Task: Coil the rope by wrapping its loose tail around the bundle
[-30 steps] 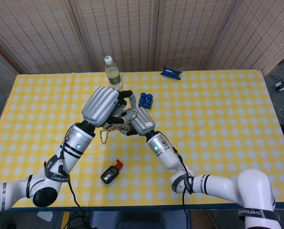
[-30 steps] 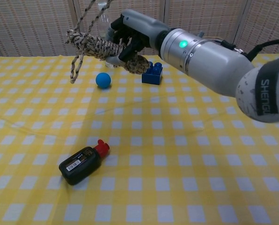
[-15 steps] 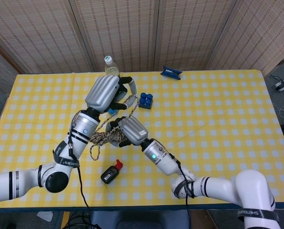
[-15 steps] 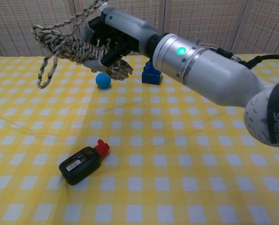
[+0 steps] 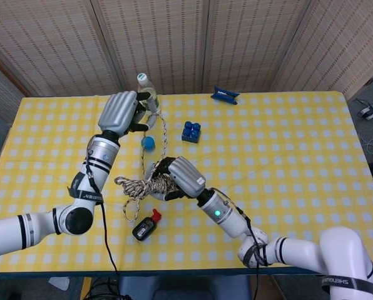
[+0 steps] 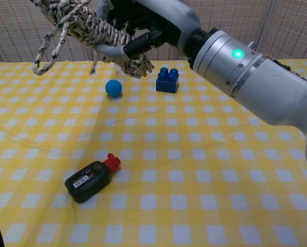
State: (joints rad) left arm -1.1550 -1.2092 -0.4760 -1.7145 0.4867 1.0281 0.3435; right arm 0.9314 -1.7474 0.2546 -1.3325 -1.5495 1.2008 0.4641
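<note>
The rope bundle is gripped by the right robot hand; its tail is pinched by the left robot hand.

We seem to be in a lab-style test space. A table in yellow checked cloth stands before woven folding screens. Loose cables lie on the floor.

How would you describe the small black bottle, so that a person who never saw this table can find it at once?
Start from the yellow checked table and go to its near edge, on the robot's left side. There, just below the rope bundle that the right hand holds above the cloth, lies the black bottle on its side. It is the only dark thing there, with a red cap and a white label.
</note>
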